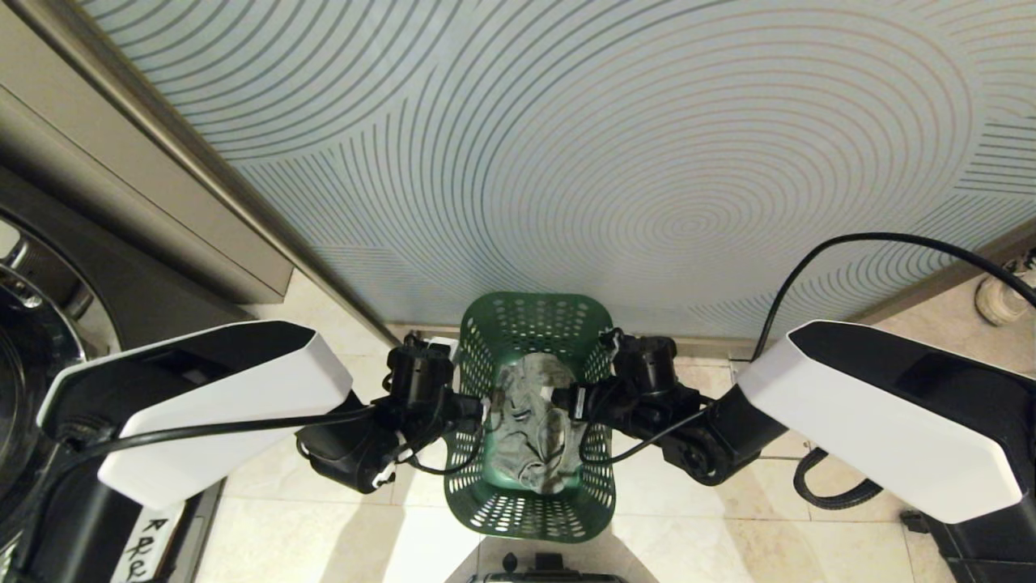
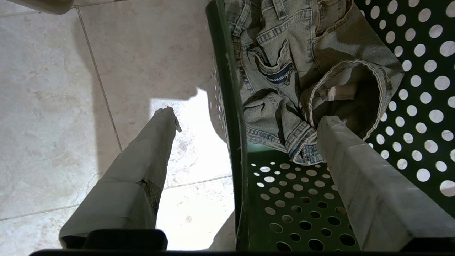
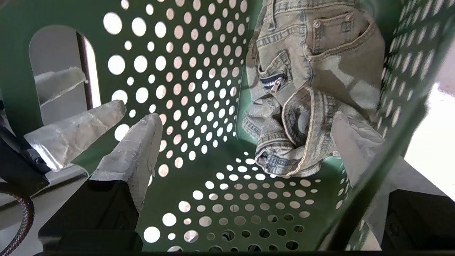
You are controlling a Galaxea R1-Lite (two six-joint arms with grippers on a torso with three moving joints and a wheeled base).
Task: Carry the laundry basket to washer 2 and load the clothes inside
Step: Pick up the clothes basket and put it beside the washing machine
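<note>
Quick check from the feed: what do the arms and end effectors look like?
Both forearms wear white shells with glossy black tops and black wrist joints. Black cables run along each. The left end effector and right end effector have long fingers wrapped in pale grey tape.

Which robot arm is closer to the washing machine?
The left arm: the washing machine stands right beside it; the right arm is past the basket.

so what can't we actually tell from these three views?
- Washer: cut off by the head view's left edge, its number label out of sight.
- Basket handles: in the head view, hidden under the left gripper and right gripper.
- Basket base: partly covered by the clothes in both wrist views.
- Any second garment underneath: cannot tell.
</note>
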